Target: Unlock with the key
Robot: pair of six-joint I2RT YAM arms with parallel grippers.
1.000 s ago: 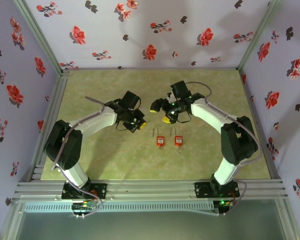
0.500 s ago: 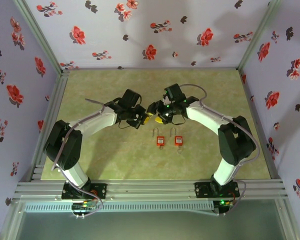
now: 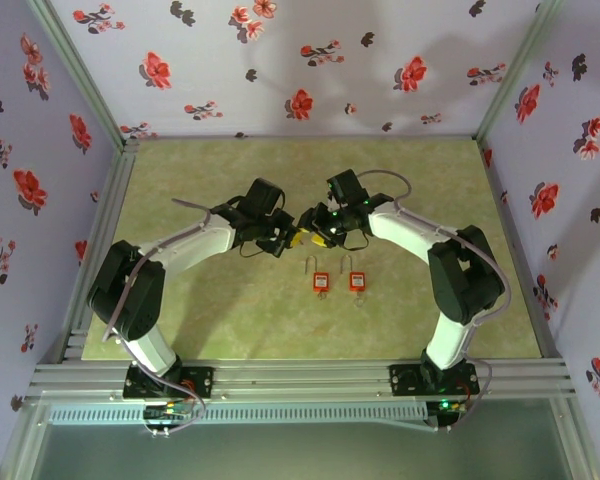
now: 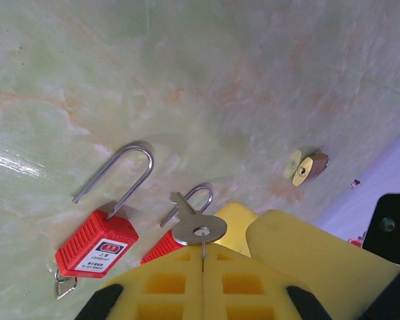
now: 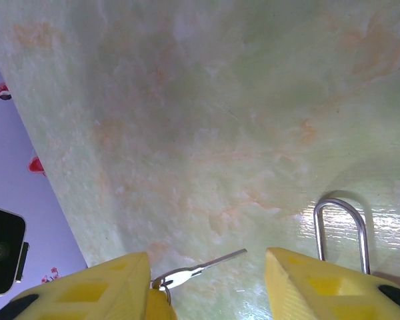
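Left wrist view: left gripper (image 4: 202,261) has its fingers pressed together, clamped on the key (image 4: 199,227) by its round bow. The blade sticks out past the tips, angled away. A yellow finger of the other arm sits just beside these tips. Further out, down on the table (image 4: 187,80), the first padlock (image 4: 95,245) has a red body and a steel shackle and lies off to one side of the tips. The second padlock (image 4: 159,248) is mostly hidden behind the key and fingers, with its shackle loop peeking past the blade. Nothing touches either lock.

Right wrist view: right gripper (image 5: 207,270) has its jaws apart, straddling the key, which shows as a thin sliver. No pad visibly touches it. One padlock shackle lies just outside one finger.

Top view: both grippers are tip to tip, and the padlocks are apart from them, toward the arm bases.

Judgement: the step looks like passing the key from left to right for a better hold before insertion. The blade seems to run roughly along the right jaws' closing line, so a squeeze could press it end-on and flick it out. Better to turn the wrist so the pads meet the key's flat faces near the bow. Leave most of the blade bare for the keyway. The left should let go only once the right is firm. The key is thin and slick, so it is likely to pivot.
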